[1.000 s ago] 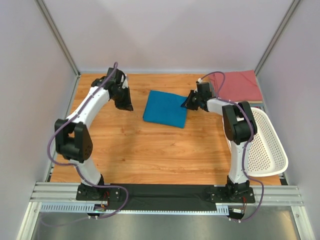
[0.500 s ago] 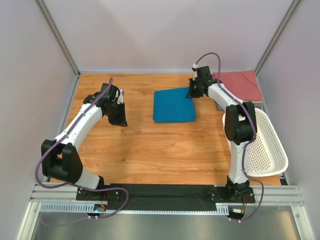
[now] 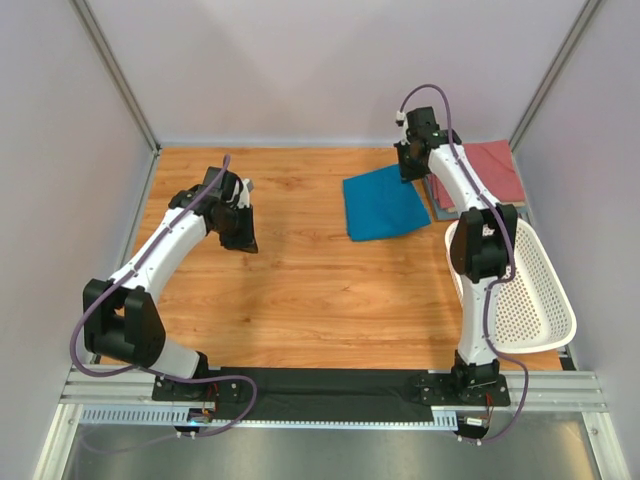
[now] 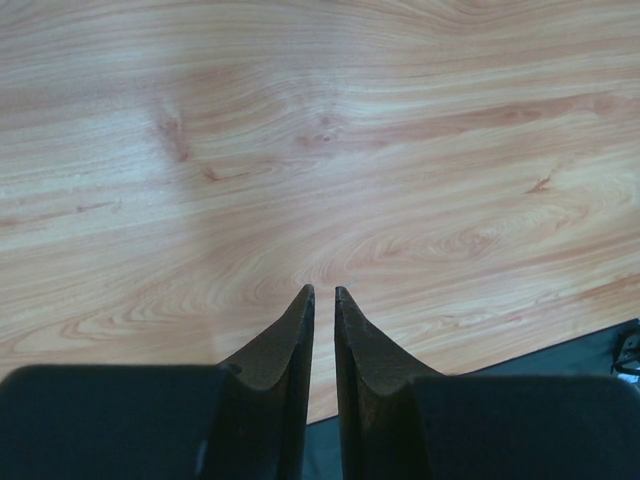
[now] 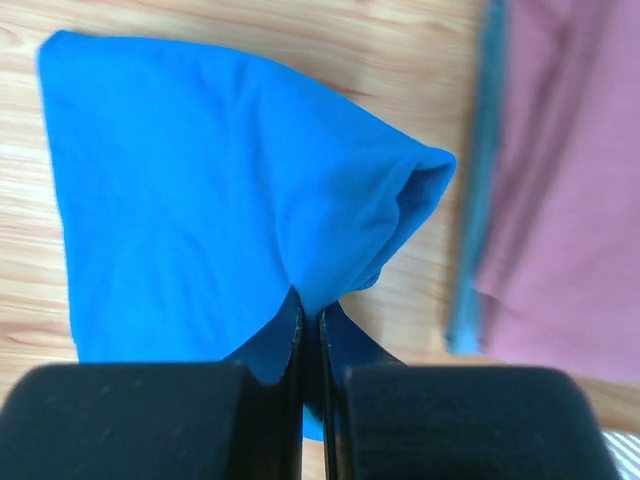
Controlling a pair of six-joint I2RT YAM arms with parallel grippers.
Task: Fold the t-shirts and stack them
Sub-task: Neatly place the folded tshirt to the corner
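Observation:
The teal-blue t-shirt [image 3: 383, 205] lies folded on the wooden table, right of centre. My right gripper [image 3: 411, 167] is shut on its far right corner, and the cloth [image 5: 230, 200] bunches up where it goes between the fingers [image 5: 310, 310]. The salmon-red t-shirt [image 3: 492, 168] lies folded at the back right corner. Under it a grey-blue t-shirt shows only as a thin edge [image 5: 472, 240]. My left gripper [image 3: 240, 236] hangs over bare wood at the left, far from the shirts. Its fingertips [image 4: 323, 292] stand a narrow gap apart with nothing between them.
A white perforated basket [image 3: 562, 300] sits at the right edge of the table, beside the right arm. Grey walls close in the table on the left, back and right. A black mat strip [image 3: 330, 380] runs along the near edge between the arm bases.
My right gripper has pulled the teal-blue shirt to the right and back, toward the salmon-red one. The left arm drew back from the shirt, then stayed still.

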